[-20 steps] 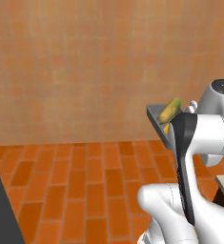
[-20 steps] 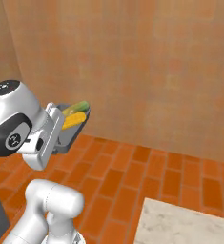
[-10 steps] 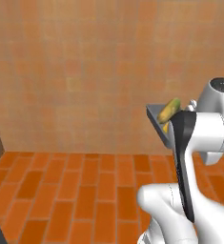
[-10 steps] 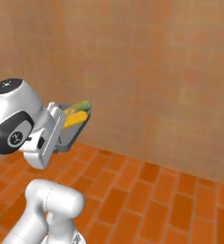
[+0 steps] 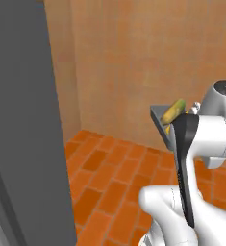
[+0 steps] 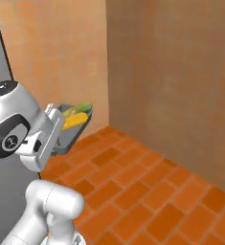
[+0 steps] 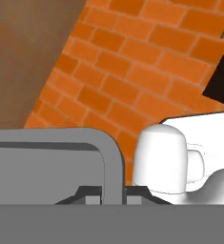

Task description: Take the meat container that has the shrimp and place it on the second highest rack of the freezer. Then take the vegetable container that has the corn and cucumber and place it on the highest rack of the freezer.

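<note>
Pointing away from arm: corn (image 6: 76, 121)

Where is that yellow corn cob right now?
The corn lies in a grey tray held up off the brick floor by the tool, beside the cucumber; in the left base view it shows at centre right.

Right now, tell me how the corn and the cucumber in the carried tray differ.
The corn is bright yellow; the cucumber is a duller yellow-green. In the right base view the corn lies nearer the arm's side of the grey tray, with the cucumber behind it toward the wall. Both are elongated, similar in length, lying side by side in that tray, which the pincer holds up off the floor by its rim.
</note>
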